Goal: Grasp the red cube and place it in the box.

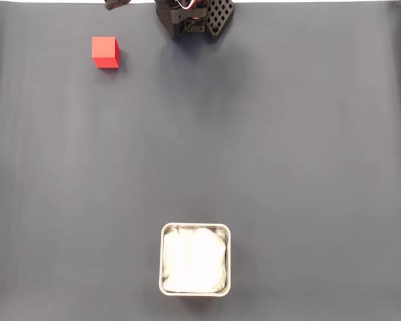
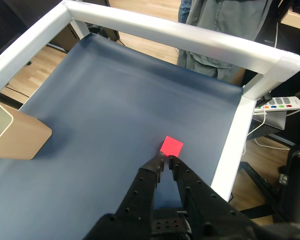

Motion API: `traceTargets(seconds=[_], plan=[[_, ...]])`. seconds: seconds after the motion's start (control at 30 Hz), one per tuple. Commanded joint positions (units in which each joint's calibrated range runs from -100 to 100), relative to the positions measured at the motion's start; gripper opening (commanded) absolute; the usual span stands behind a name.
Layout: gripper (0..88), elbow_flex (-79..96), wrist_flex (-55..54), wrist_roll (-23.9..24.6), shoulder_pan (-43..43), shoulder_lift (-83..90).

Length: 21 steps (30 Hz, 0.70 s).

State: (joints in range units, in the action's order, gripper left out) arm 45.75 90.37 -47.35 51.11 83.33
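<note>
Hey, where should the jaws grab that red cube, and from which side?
Take the red cube from above, across two opposite flat side faces. It sits flat on the dark mat with open space all around, so nothing blocks either jaw. In the wrist view the gripper has its jaws nearly closed just short of it, so open first.

A matt red cube [image 1: 105, 52] with smooth plain faces sits on a desk [image 1: 287, 167] covered in smooth, dark blue-grey matt sheeting. The box [image 1: 195, 228] looks like smooth beige plastic, lined with wrinkled white soft material. A glossy white frame [image 2: 190, 40] edges the desk. The jaws look like black, perforated plastic.
</note>
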Motion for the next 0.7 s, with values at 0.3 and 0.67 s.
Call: traceTargets(seconds=[0.3,0.67], plan=[[0.0,0.4,1.8,0.6,3.1,0.1],[0.0,1.4,2.6,1.0,5.3,-0.6]])
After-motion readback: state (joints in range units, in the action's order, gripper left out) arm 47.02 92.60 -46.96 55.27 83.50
